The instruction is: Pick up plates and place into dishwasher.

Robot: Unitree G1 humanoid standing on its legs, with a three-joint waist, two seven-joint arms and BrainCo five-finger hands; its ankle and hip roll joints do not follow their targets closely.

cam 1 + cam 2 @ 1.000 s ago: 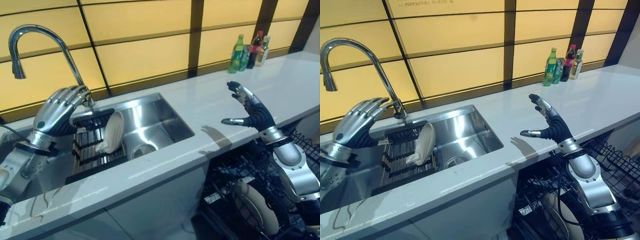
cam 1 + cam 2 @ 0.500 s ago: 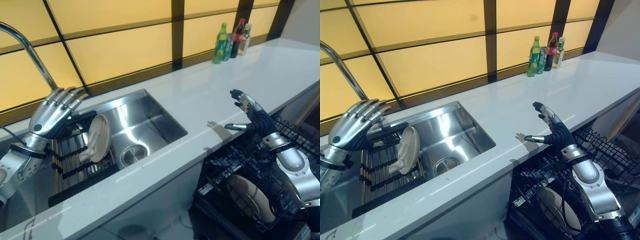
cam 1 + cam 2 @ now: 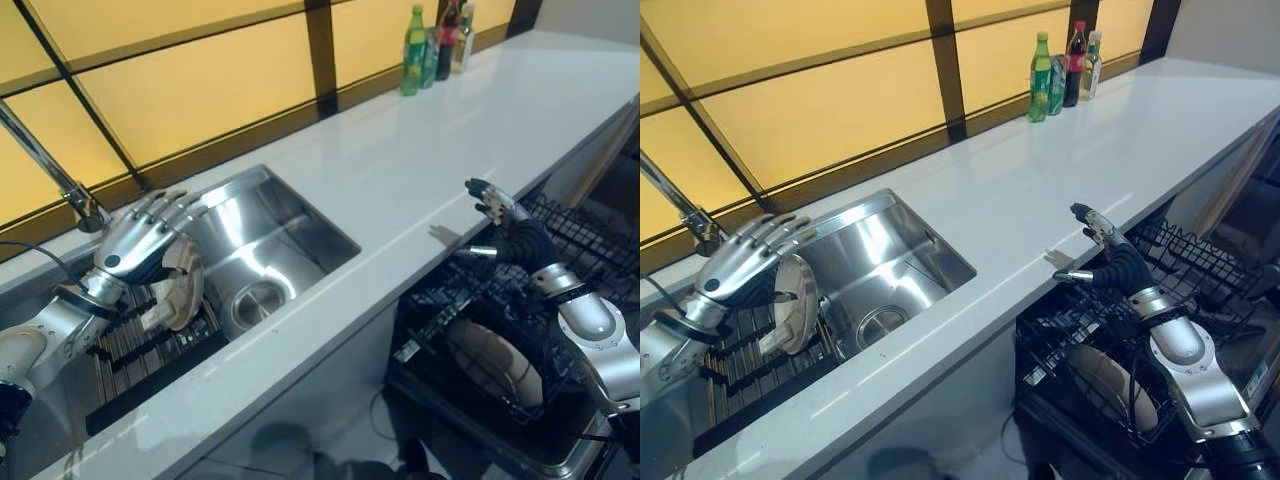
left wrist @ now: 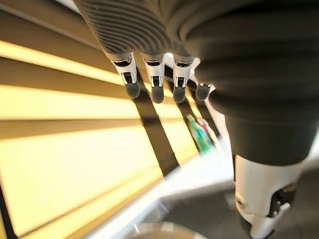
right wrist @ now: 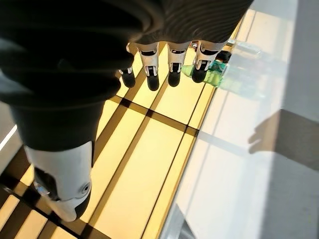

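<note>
- Left eye view: left hand [image 3: 140, 245], fingers spread, over the plate [image 3: 183, 295] at frame left.
- Right eye view: right hand [image 3: 1110, 258] splayed apart over the dishwasher rack [image 3: 1200, 262].
- Right wrist view: bottles [image 5: 219, 74] past straight fingers [image 5: 173, 67].

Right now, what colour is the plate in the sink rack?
Cream-white plate under the left hand; clearest in the right eye view.

left hand [image 3: 135, 245] low on the robot's left, palm down, fingers straight and spread, left arm bent, right hand [image 3: 1110, 262] raised ahead, fingers extended upward, thumb out sideways, holding nothing
</note>
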